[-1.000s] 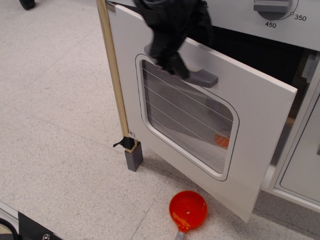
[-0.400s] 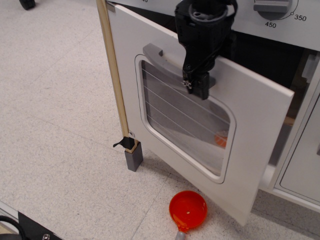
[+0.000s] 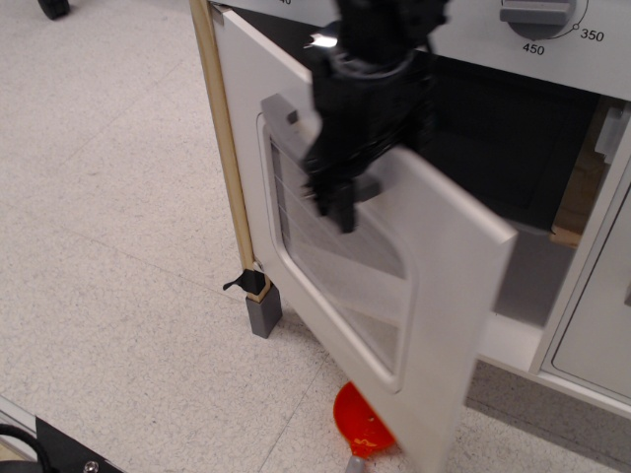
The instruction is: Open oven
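The silver-grey oven (image 3: 552,59) stands at the top right, its temperature dial (image 3: 537,12) at the top edge. Its door (image 3: 444,266) is swung well out towards me, and the dark inside (image 3: 503,138) shows behind it. The grey bar handle (image 3: 279,106) runs above the wire-lined window (image 3: 335,266). My black gripper (image 3: 337,202) hangs in front of the right part of the handle, fingers pointing down. It is blurred, so I cannot tell whether the fingers hold the handle.
A red round scoop (image 3: 357,426) lies on the floor, partly hidden under the door's lower edge. A wooden post (image 3: 222,138) with a grey foot block (image 3: 263,313) stands at the door's hinge side. A plain panelled cabinet door (image 3: 601,325) is at the right.
The oven door has swung further open towards me, showing more of the dark inside. My gripper moved along the handle and came down and left with the door. The door now covers part of the red scoop.
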